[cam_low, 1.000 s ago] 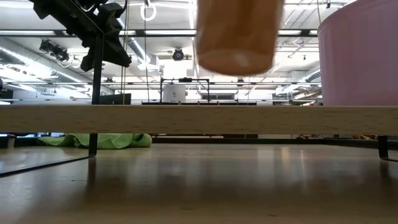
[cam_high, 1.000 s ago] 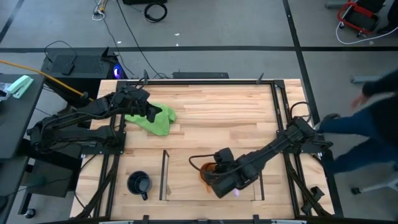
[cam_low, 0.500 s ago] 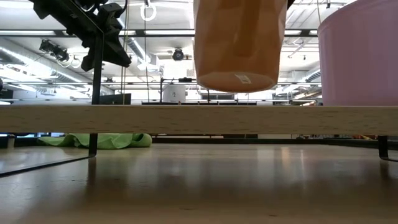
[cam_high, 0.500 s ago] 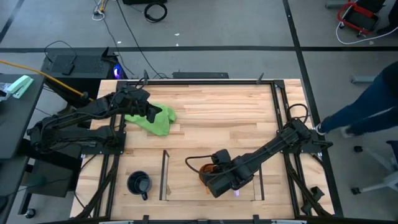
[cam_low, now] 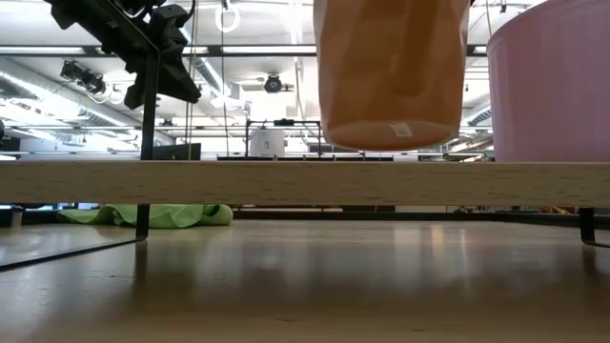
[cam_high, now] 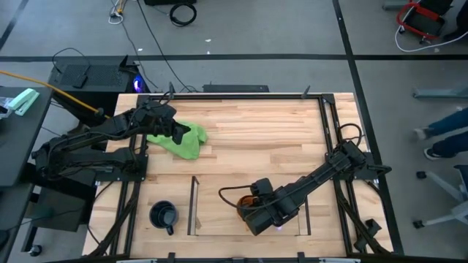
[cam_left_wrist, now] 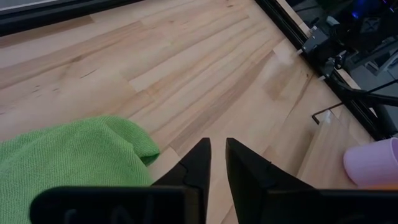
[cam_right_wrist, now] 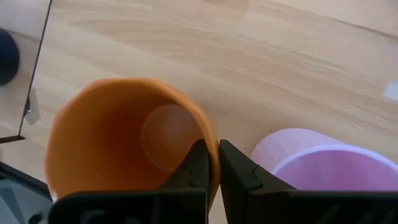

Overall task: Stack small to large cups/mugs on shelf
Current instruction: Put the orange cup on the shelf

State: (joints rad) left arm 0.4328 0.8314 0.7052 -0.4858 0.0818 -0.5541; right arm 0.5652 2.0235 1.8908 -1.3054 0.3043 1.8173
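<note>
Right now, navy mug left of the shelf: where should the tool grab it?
Probably pinch the rim of the navy mug from straight above, one finger inside, away from the handle: it stands upright, mouth open.

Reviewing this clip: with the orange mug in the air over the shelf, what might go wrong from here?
1. The right gripper pinches only the orange mug's thin rim, so the mug might tilt or slip.
2. The mug hangs just above the shelf edge, close beside the lilac mug; a sideways drift may knock them together.
3. The navy mug sits outside the shelf's clear panel, which may obstruct the later transfer.
</note>
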